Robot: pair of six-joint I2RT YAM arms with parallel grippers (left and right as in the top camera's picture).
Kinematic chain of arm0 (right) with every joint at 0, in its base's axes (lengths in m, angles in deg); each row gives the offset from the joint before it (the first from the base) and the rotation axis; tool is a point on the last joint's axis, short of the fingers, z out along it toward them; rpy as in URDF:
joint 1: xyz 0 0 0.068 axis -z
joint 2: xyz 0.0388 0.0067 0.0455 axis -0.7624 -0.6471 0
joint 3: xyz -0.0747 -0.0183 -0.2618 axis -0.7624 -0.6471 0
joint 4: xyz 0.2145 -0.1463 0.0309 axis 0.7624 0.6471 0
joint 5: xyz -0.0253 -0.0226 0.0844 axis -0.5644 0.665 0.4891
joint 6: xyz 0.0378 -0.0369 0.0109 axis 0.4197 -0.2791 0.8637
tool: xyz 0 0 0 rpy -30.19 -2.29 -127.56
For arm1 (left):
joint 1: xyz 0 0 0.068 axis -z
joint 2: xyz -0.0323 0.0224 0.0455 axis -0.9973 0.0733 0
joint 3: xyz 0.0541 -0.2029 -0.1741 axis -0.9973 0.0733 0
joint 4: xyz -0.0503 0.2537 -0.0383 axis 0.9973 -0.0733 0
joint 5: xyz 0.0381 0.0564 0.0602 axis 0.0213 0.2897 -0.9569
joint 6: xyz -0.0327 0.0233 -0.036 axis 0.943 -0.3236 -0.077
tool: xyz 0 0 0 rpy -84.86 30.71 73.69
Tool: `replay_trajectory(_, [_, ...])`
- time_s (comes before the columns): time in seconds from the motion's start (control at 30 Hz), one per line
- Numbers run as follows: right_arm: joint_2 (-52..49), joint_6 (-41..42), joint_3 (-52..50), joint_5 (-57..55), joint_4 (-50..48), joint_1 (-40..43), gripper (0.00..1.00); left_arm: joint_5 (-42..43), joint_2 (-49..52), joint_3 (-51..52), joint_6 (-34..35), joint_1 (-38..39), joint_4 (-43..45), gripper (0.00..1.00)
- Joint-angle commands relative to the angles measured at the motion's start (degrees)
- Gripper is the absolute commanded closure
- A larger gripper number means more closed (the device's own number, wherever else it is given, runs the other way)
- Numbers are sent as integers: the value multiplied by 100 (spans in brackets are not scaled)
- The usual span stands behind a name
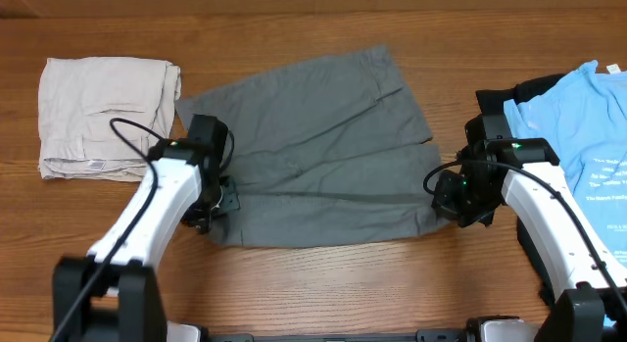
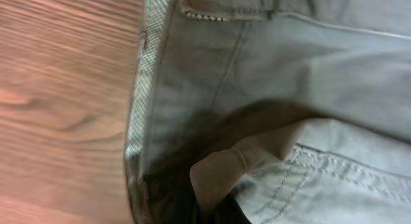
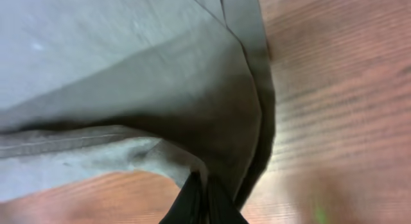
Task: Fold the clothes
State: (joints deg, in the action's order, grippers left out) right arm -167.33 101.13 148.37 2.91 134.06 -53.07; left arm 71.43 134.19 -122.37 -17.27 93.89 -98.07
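On grey shorts [image 1: 313, 156], both jaws closed

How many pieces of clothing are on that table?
4: folded beige shorts far left, grey shorts in the middle, a light-blue T-shirt at right, a black garment beneath it. More may be hidden.

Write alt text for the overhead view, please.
Mid-grey woven shorts lie spread on a wooden table, the left gripper and right gripper shut on opposite ends. Folded beige shorts lie left, a light-blue printed T-shirt right.
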Motion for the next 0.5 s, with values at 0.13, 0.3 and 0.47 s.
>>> replay_trajectory(0.13, [-13, 50, -13, -103, -240, 13, 96, -35, 1064, 28, 186, -57, 728, 96])
replay_trajectory(0.3, [-13, 50, -13, -105, -374, 13, 96, -468, 1554, 26, 105, -57, 1646, 96])
replay_trajectory(0.47, [-13, 52, -17, -105, -632, 15, 96, -557, 1849, 26, -249, -57, 2889, 96])
